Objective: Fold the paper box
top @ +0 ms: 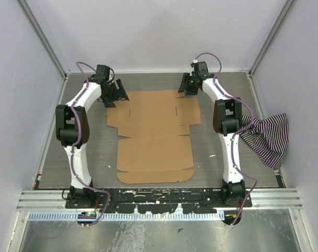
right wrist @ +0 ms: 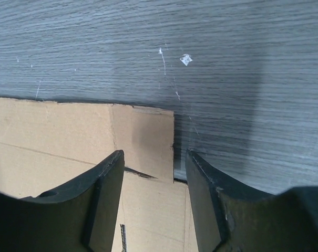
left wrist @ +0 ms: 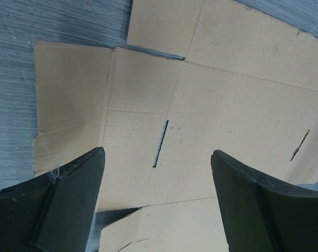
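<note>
The paper box [top: 154, 134] is a flat brown die-cut cardboard sheet with flaps, creases and slots, lying unfolded in the middle of the grey table. My left gripper [top: 118, 93] is open and empty, hovering at the sheet's far left corner; the left wrist view shows the sheet [left wrist: 211, 105] and a slot between the spread fingers. My right gripper [top: 187, 87] is half open, closing and still empty over the far right corner; the right wrist view shows the corner flap [right wrist: 143, 139] between the fingers.
A black-and-white striped cloth [top: 266, 137] lies against the right wall. White walls with metal frame posts enclose the table on three sides. A metal rail [top: 159, 199] runs along the near edge by the arm bases.
</note>
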